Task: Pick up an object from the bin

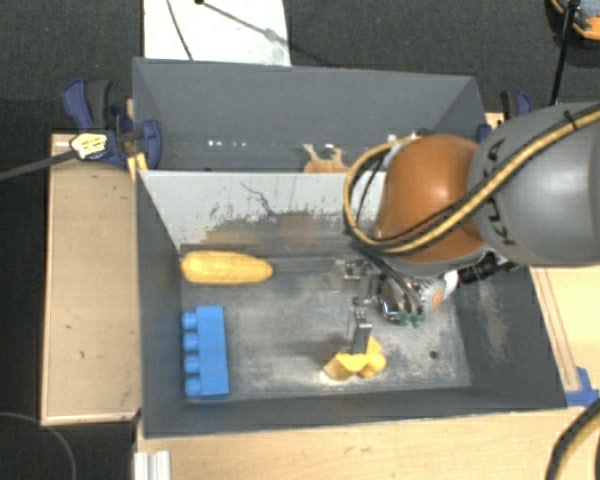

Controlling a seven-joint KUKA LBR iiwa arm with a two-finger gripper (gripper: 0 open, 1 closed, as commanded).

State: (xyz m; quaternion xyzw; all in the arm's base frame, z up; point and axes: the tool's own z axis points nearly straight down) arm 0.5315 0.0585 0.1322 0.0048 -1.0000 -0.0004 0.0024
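Camera view: at the bin's (280, 108) front-left corner, a blue studded brick (206, 352); behind it by the left wall, a yellow corn cob (227, 267), well apart from the rest. Mid-front, a small yellow lump (355, 366) just under the gripper (361, 338); width of its grip impossible to tell.

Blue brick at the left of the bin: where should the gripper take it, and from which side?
Take the brick at mid-length, across its short width, coming straight down from above. It lies flat, long and narrow, with straight parallel long sides. Its inner side is free; its knobbed outer side is close to the bin wall, so room there looks tight.
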